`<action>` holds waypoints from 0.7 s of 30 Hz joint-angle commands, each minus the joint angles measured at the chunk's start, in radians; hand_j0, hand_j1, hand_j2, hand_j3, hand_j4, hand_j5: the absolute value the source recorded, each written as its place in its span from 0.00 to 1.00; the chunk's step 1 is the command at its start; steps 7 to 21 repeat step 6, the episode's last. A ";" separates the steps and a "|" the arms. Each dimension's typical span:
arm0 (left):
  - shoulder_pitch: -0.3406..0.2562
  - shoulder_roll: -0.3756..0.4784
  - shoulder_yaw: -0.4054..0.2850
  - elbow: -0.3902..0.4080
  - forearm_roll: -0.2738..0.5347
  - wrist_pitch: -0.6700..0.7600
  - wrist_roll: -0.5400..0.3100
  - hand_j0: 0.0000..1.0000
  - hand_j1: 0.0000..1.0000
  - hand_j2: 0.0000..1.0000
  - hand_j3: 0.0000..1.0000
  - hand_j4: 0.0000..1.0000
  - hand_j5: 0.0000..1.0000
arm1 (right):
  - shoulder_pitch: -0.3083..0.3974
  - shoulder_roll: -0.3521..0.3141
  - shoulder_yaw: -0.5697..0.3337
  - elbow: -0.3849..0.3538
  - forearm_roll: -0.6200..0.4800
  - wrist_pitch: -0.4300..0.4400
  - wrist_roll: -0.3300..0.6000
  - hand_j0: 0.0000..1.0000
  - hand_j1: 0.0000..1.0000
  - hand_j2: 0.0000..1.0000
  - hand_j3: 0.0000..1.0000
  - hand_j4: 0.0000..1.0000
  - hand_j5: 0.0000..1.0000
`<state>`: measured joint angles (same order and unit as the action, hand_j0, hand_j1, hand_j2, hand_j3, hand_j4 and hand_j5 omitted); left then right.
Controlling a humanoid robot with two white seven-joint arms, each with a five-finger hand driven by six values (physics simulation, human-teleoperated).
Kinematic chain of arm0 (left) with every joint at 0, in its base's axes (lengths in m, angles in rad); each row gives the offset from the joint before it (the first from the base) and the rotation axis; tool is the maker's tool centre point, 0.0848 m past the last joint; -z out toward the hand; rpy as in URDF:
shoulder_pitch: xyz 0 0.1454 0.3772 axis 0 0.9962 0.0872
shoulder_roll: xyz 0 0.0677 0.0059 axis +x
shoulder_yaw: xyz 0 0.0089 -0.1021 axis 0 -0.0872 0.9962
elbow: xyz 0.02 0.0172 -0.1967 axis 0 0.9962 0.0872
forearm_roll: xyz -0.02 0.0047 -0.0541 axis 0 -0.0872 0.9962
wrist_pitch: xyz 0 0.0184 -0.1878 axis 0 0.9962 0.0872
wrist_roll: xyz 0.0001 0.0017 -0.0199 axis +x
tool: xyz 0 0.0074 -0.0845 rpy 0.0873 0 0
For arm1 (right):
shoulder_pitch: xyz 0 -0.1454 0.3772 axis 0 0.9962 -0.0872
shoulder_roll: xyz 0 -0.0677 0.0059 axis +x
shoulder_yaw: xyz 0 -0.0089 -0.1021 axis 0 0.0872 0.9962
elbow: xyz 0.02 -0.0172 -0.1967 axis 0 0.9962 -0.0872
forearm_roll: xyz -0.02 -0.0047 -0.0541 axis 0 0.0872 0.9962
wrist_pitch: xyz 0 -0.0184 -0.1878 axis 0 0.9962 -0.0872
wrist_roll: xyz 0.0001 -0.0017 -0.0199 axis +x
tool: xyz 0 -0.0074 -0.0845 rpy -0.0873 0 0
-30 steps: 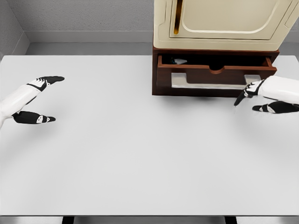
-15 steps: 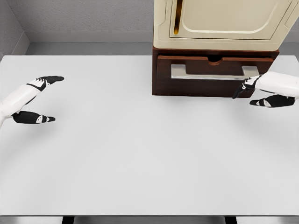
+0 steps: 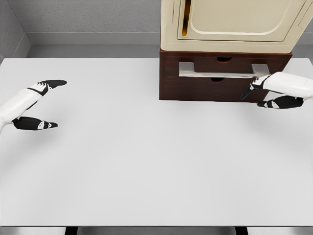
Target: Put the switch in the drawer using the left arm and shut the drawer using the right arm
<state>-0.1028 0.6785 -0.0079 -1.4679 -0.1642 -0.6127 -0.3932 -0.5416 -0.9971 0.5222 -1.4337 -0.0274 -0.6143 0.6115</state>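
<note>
The dark wooden drawer (image 3: pixel 220 78) under the cream cabinet is pushed flush into its brown base, its pale metal handle (image 3: pixel 217 73) across the front. The switch is hidden from view. My right hand (image 3: pixel 261 95) sits at the drawer front's right end, fingers spread and holding nothing, fingertips (image 3: pixel 246 93) close to the wood. My left hand (image 3: pixel 41 103) hovers over the table's far left, open and empty, thumb and fingers apart.
A cream cabinet (image 3: pixel 230 24) with a rounded door and a brass strip stands on the brown base at the back right. The white table (image 3: pixel 146 156) spreads in front. A grey wall runs behind.
The drawer slid from open to fully shut, hiding its inside. My right hand moved up and back with the drawer front. The left arm stayed still.
</note>
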 commanded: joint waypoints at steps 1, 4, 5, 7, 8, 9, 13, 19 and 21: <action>-0.002 0.003 0.000 0.006 0.008 0.002 0.000 1.00 1.00 1.00 1.00 1.00 1.00 | 0.012 -0.053 -0.002 -0.079 -0.011 0.003 -0.001 0.65 0.65 0.65 0.65 0.65 0.65; 0.003 0.004 0.000 0.004 0.008 0.002 0.000 1.00 1.00 1.00 1.00 1.00 1.00 | 0.092 -0.129 -0.007 -0.283 -0.009 0.003 -0.001 0.69 0.69 0.69 0.69 0.69 0.69; 0.005 0.004 -0.001 0.006 0.008 0.002 0.000 1.00 1.00 1.00 1.00 1.00 1.00 | 0.106 -0.136 -0.008 -0.307 -0.009 0.003 -0.001 0.93 0.93 0.93 0.93 0.93 0.93; 0.005 0.004 -0.001 0.006 0.008 0.002 0.000 1.00 1.00 1.00 1.00 1.00 1.00 | 0.107 -0.138 -0.008 -0.307 -0.011 0.003 -0.001 1.00 1.00 1.00 1.00 1.00 1.00; 0.005 0.004 -0.001 0.006 0.008 0.002 0.000 1.00 1.00 1.00 1.00 1.00 1.00 | 0.107 -0.138 -0.008 -0.307 -0.011 0.003 -0.001 1.00 1.00 1.00 1.00 1.00 1.00; 0.005 0.004 -0.001 0.006 0.008 0.002 0.000 1.00 1.00 1.00 1.00 1.00 1.00 | 0.107 -0.138 -0.008 -0.307 -0.011 0.003 -0.001 1.00 1.00 1.00 1.00 1.00 1.00; 0.005 0.004 -0.001 0.006 0.008 0.002 0.000 1.00 1.00 1.00 1.00 1.00 1.00 | 0.107 -0.138 -0.008 -0.307 -0.011 0.003 -0.001 1.00 1.00 1.00 1.00 1.00 1.00; 0.005 0.004 -0.001 0.006 0.008 0.002 0.000 1.00 1.00 1.00 1.00 1.00 1.00 | 0.107 -0.138 -0.008 -0.307 -0.011 0.003 -0.001 1.00 1.00 1.00 1.00 1.00 1.00; 0.005 0.004 -0.001 0.006 0.008 0.002 0.000 1.00 1.00 1.00 1.00 1.00 1.00 | 0.107 -0.138 -0.008 -0.307 -0.011 0.003 -0.001 1.00 1.00 1.00 1.00 1.00 1.00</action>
